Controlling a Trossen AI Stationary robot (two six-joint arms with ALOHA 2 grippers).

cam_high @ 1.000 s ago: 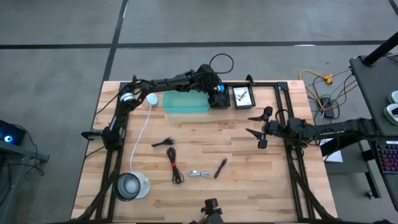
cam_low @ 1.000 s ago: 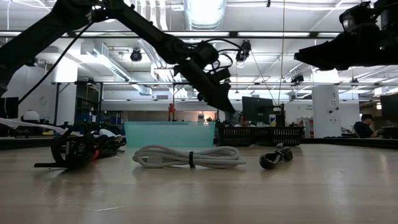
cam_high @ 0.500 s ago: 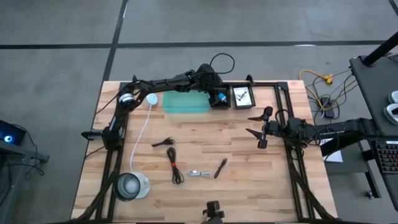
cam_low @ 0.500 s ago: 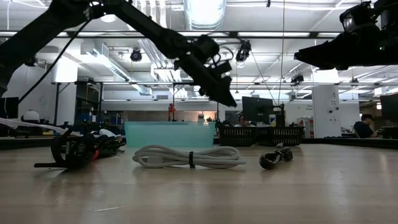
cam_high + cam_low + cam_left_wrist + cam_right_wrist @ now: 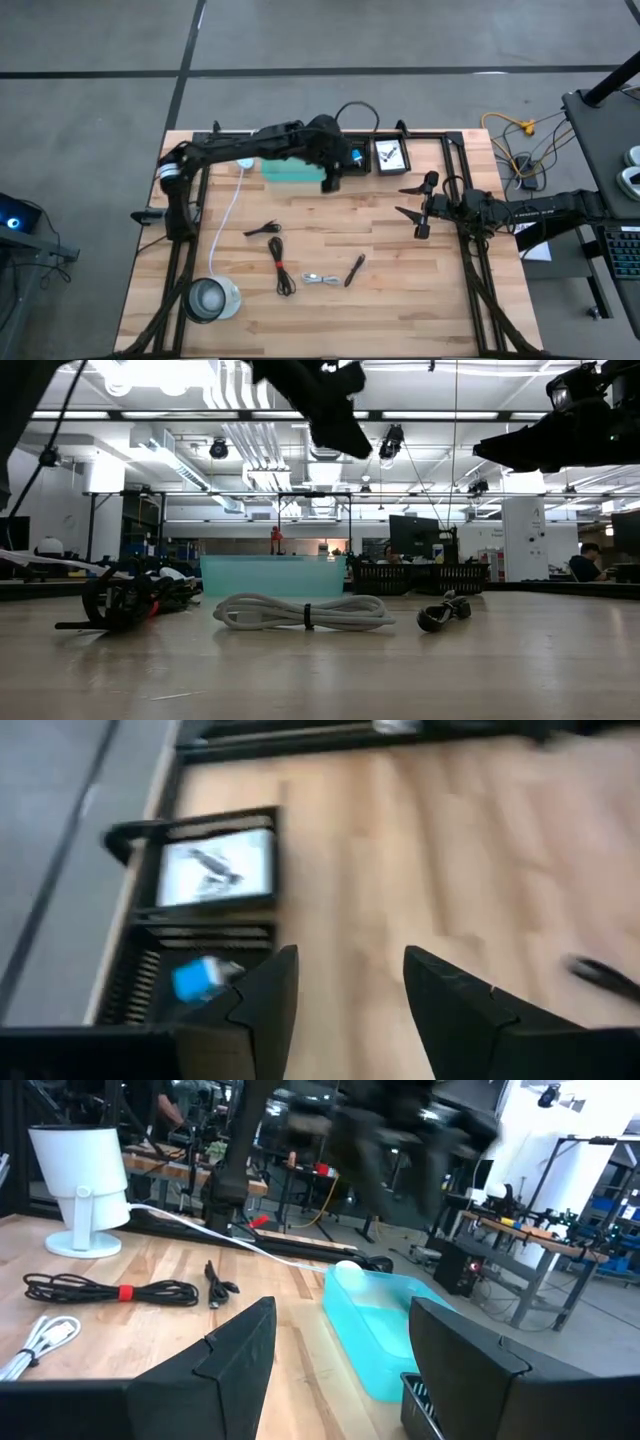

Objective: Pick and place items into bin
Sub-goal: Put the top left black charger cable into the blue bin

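Items number four on the table (image 5: 430, 300), lower centre: one small black cable (image 5: 262, 230); one red-tied cable (image 5: 281, 266); one silvery cable (image 5: 319, 279); one short dark cable; one teal bin (image 5: 290, 168) upper centre; left claw (image 5: 331, 181) apart, empty, beside the bin; right claw (image 5: 409, 200) apart, empty, at right.

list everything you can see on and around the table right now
bin: one, teal, far side of table, partly under left arm
black trays: two, right of bin, one holding a white card, the other a small blue item
black cable with red tie: one, near middle
small black cable: one, behind the tied cable
silvery cable: one, near edge
short black cable: one, right of silvery cable
white cord: one, left side, ending at white lamp-like cylinder
left gripper: open, empty, over bin's right end
right gripper: open, empty, right side
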